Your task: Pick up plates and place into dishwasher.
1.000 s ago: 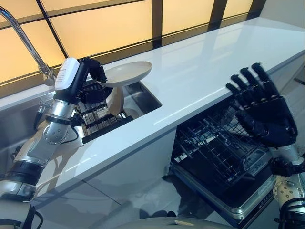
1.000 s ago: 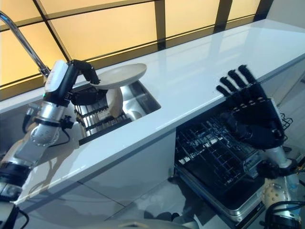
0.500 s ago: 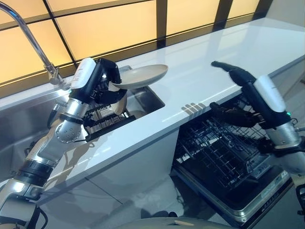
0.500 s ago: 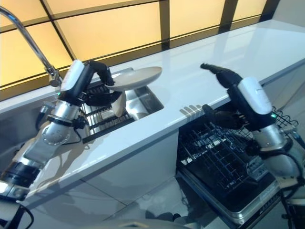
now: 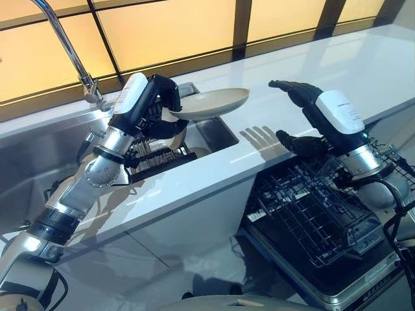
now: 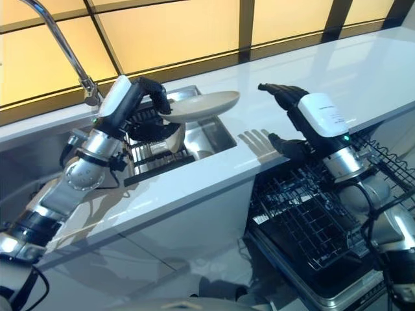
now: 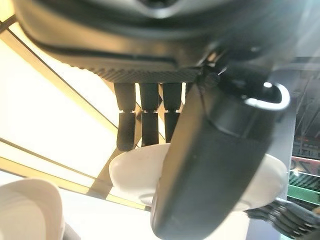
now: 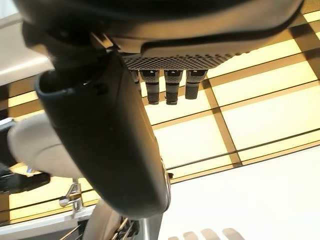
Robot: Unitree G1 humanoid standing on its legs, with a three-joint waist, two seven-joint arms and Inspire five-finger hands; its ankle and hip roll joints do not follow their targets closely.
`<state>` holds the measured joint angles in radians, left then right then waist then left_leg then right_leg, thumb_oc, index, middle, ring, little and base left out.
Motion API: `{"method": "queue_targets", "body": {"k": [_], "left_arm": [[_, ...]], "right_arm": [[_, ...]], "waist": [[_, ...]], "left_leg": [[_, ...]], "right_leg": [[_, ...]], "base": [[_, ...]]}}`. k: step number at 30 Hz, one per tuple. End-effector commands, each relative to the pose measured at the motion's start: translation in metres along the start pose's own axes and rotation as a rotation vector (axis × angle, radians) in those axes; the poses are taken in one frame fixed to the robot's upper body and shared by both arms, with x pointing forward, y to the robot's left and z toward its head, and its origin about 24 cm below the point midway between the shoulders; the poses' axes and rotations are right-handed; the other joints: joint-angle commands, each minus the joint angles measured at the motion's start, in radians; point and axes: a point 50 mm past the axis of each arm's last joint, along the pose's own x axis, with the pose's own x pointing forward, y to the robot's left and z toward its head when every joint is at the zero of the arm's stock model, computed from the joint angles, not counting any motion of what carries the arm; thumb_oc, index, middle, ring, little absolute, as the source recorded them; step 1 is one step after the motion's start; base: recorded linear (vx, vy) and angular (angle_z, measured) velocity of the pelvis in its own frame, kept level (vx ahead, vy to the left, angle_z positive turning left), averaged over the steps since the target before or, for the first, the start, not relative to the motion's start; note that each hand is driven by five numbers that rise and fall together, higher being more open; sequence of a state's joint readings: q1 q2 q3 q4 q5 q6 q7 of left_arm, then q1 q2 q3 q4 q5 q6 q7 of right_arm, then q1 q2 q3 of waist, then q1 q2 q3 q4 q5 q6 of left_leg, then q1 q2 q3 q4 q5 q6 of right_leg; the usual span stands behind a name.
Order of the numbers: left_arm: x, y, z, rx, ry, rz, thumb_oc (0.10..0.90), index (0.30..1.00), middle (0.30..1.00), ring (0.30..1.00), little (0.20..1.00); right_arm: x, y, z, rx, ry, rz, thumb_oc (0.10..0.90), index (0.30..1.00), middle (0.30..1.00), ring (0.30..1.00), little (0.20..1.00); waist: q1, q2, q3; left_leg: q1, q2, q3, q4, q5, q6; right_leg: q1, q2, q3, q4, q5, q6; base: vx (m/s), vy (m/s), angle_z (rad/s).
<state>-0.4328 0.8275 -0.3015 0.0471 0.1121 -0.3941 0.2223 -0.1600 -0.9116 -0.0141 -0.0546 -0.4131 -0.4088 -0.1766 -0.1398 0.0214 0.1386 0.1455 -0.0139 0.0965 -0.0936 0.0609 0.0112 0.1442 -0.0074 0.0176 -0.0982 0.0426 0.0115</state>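
A: Near, the dishwasher rack (image 5: 311, 214) is open. The right hand (image 5: 305, 107) waits over the worktop (image 5: 272, 78), fingers spread, holding nothing.

B: Farther, the left hand (image 5: 159, 103) pinches the plate (image 5: 211, 102) above the sink (image 5: 39, 162). Held only by the rim, the plate may slip.

Glossy white counter (image 5: 279, 97), steel sink (image 5: 26, 168)

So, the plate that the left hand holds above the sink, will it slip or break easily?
The plate looks like glazed ceramic, so probably stiff and fragile if dropped. Its smooth surface may be slippery. The left hand pinches only one edge, leaving most of it overhanging, so it could tilt. The right hand is open nearby.
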Motion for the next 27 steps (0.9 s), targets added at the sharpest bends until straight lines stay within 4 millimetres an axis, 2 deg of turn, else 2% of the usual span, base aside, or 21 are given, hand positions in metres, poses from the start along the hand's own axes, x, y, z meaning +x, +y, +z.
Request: {"method": "queue_targets", "body": {"k": [1,12,27], "left_arm": [[0.048,0.043,0.047,-0.004,-0.266,0.151,0.1,0.3,0.3,0.3,0.2],[0.056,0.032,0.057,-0.052,-0.304,0.086,0.1,0.3,0.3,0.3,0.2],[0.064,0.021,0.073,-0.115,-0.375,0.069,0.1,0.3,0.3,0.3,0.2]], "right_arm": [[0.03,-0.052,0.009,-0.074,-0.115,-0.271,0.8,0.9,0.9,0.9,0.9],[0.042,-0.056,0.022,-0.101,-0.189,-0.344,0.8,0.9,0.9,0.9,0.9],[0.065,-0.042,0.043,-0.1,-0.291,-0.152,0.8,0.9,0.9,0.9,0.9]], "waist": [[0.015,-0.017,-0.06],[0.02,-0.017,-0.061],[0.029,-0.026,-0.07]], "left_leg": [[0.058,-0.072,-0.044,0.006,-0.177,0.056],[0.056,-0.072,-0.044,0.006,-0.175,0.057],[0.056,-0.072,-0.047,0.006,-0.176,0.057]], "right_leg": [[0.042,0.082,0.005,0.011,-0.087,0.004],[0.039,0.084,0.006,0.011,-0.086,0.005],[0.041,0.083,-0.003,0.011,-0.09,0.002]], "base": [[-0.01,-0.017,0.05],[0.0,0.0,0.0],[0.0,0.0,0.0]]}}
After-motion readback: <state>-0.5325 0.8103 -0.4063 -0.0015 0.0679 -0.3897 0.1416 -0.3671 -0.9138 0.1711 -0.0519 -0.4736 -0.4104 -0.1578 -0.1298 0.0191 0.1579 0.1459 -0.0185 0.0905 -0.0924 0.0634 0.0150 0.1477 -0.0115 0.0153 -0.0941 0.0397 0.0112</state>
